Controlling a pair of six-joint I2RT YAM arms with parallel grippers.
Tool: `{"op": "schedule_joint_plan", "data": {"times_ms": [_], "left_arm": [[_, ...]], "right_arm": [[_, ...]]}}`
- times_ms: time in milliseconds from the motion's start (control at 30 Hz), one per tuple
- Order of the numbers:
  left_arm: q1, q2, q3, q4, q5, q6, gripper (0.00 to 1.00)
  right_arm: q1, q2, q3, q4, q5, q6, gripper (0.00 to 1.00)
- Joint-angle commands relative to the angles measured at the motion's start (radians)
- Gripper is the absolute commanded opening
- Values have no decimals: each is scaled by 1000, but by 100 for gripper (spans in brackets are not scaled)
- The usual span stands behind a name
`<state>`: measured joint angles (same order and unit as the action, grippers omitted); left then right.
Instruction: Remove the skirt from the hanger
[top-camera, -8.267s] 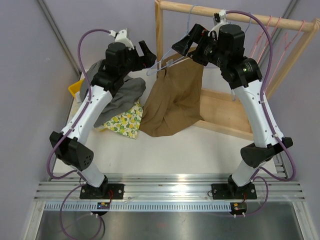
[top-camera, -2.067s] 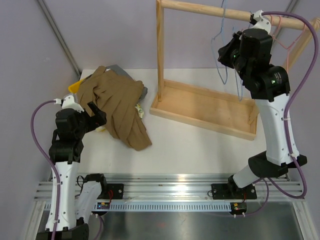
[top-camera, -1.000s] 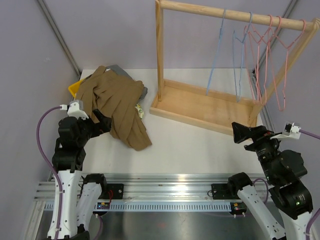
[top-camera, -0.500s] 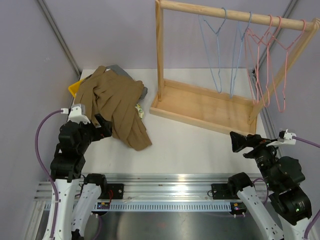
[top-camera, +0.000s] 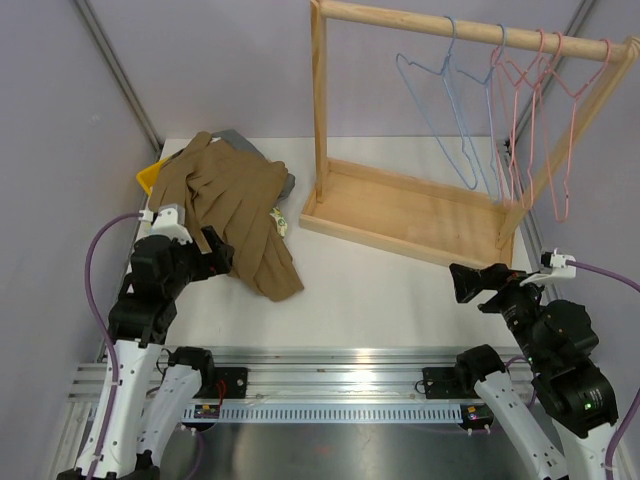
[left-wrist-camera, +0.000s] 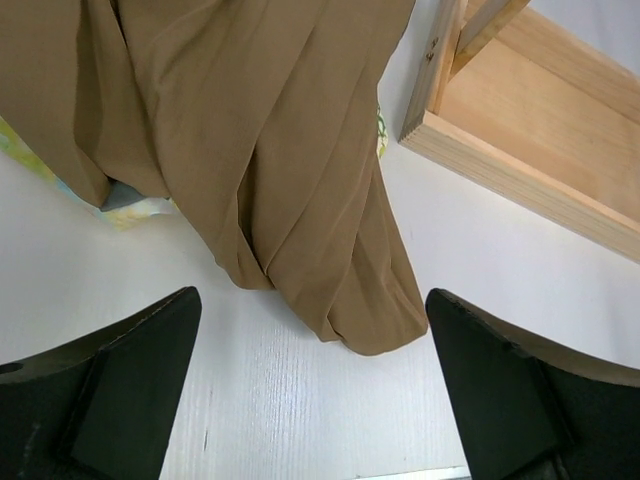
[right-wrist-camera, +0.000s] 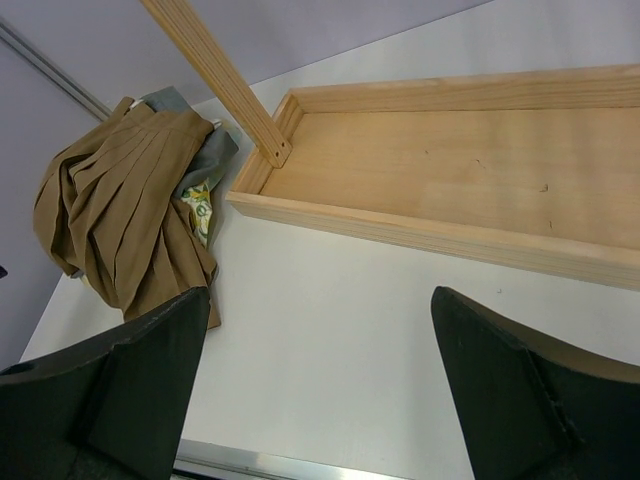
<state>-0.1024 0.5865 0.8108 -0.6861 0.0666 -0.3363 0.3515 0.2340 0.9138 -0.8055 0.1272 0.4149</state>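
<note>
Status: skirt (top-camera: 235, 210) is off. It lies crumpled on the worktop (top-camera: 380, 290), left of the rack (top-camera: 400, 238), close beside it. It's draped over a pile: grey cloth (top-camera: 240, 138) pokes out on the side away from the arms, floral cloth (top-camera: 281, 225) on the rack side, something yellow (top-camera: 148, 178) on the side away from the rack. Makes sense as a drop spot, since the clothes go in one heap beside the rack.

Hangers (top-camera: 500, 70) all hang bare on the rack's top rail, bunched towards its right end. No fabric on any of them.

Left hand (top-camera: 215, 255): fully open, holding nothing. It sits on the arm side of the rack, off to its left, just short of the skirt's near hem; its wrist view looks down at a slant on that hem with clear worktop between the fingers.

Right hand (top-camera: 462, 285): also wide open and empty. It sits on the arm side of the rack's right end, pointing across the base tray, touching nothing.

My read: task is done. Both arms are folded low by their bases, which looks like a park pose, not a reach. Open hands fit that, as there is nothing left to grip.
</note>
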Motion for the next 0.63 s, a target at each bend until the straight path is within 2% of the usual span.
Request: {"op": "schedule_joint_plan", "data": {"times_ms": [0,533,600], "left_arm": [[-32,19,-12,33,-17,8,99],[-65,10,-38,66,-13,8,99],[-63,10,-41,72,-48,14,99]], "right_arm": [[-2,-10,-4,40,-12,-19,99],[-2,-70,-30,72,-55,-42,100],[-3,-67,-15,66,-72,-50,100]]}}
